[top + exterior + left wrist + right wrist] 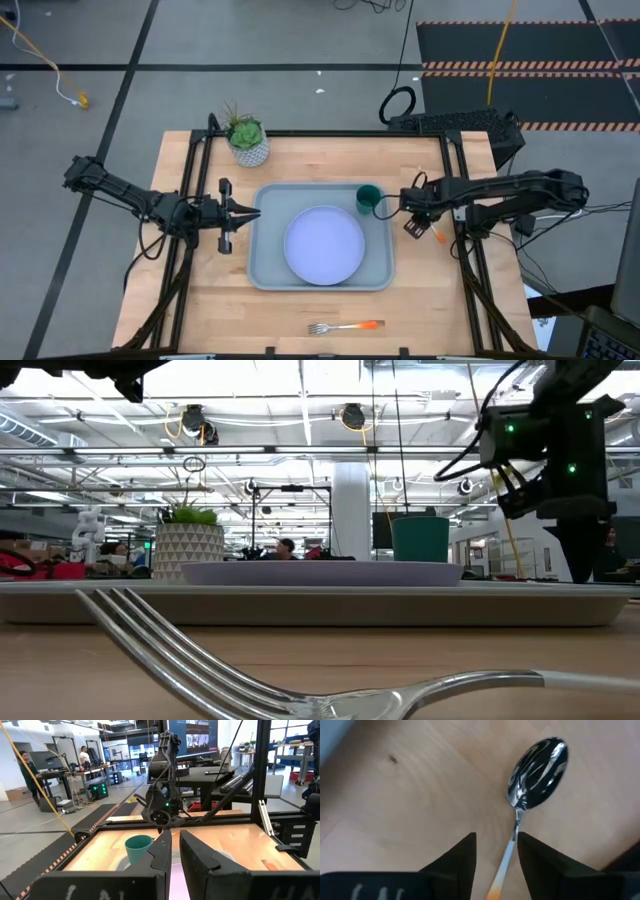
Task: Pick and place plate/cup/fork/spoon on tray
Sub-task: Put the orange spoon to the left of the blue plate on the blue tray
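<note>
The grey-blue tray (262, 272) lies mid-table with the lavender plate (324, 245) flat on it. The green cup (368, 198) stands upright in its far right corner. The fork (345, 327) lies on the wood near the table's near edge. The spoon (540, 772) lies on the wood right of the tray, its orange handle (440, 237) just showing. My right gripper (497, 837) is open, pointing down over the spoon, a finger on either side of its thin neck. My left gripper (250, 213) is shut and empty at the tray's left rim.
A white pot with a green plant (248, 145) stands at the table's far left, beyond the tray. Black frame rails run along the table's left and right sides. Bare wood lies between the tray and the fork.
</note>
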`<control>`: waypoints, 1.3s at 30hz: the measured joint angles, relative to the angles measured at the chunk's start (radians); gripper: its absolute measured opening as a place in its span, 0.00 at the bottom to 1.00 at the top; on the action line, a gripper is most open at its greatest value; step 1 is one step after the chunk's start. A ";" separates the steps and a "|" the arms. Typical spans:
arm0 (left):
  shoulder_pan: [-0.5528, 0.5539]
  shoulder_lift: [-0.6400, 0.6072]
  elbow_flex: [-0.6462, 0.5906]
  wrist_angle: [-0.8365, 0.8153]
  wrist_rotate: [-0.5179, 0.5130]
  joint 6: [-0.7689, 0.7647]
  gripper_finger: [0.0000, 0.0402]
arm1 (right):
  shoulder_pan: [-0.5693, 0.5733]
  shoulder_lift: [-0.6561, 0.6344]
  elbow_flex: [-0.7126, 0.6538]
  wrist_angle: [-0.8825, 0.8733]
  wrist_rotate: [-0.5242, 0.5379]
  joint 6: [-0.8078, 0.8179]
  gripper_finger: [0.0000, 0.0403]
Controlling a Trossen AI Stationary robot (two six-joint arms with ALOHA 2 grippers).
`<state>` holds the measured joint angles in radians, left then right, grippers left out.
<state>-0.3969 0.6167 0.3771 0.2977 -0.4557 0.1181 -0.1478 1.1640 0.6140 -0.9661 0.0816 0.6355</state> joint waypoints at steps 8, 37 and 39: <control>0.000 0.000 0.000 -0.001 0.000 0.000 0.10 | -0.016 -0.002 -0.115 0.096 -0.004 0.014 0.34; 0.000 0.000 0.000 0.047 0.000 0.071 0.10 | 0.238 -0.196 0.112 -0.098 0.212 0.218 0.00; 0.000 0.000 0.000 0.047 0.000 0.070 0.10 | 0.295 -0.208 0.171 -0.090 0.255 0.233 0.00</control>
<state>-0.3969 0.6167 0.3771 0.3452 -0.4561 0.1881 0.1473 0.9563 0.7846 -1.0566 0.3368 0.8689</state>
